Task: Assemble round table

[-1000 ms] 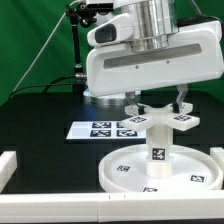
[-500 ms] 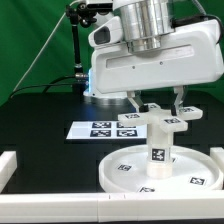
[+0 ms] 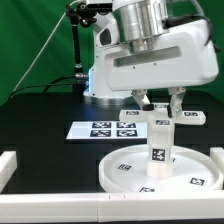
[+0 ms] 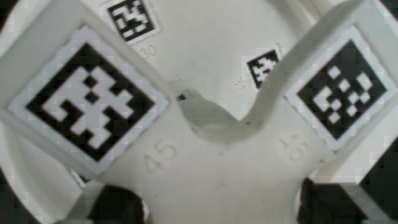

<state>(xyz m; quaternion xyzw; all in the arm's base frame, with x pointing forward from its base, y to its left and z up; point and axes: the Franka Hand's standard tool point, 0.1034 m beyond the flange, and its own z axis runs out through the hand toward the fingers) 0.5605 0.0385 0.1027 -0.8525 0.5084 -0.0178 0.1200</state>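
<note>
The large round disc [image 3: 115, 178] lies flat at the front of the table. The short thick leg [image 3: 158, 150] stands upright at its middle. The cross-shaped foot piece [image 3: 163, 120] sits on top of the leg, one arm pointing to the exterior view's right. My gripper [image 3: 160, 106] comes down from above, its fingers on either side of the foot piece's hub, shut on it. In the wrist view the foot piece [image 4: 214, 140] fills the picture with two tagged arms, and the dark fingertips [image 4: 128, 205] flank its hub.
The marker board [image 3: 100, 129] lies behind the disc toward the exterior view's left. White border rails run along the left [image 3: 8, 165] and front [image 3: 60, 212] of the table. A black post and cables [image 3: 78, 50] stand at the back.
My gripper has turned about its vertical axis with the foot piece in it. The cross arms have swung round on top of the leg. The disc and leg stay in place.
</note>
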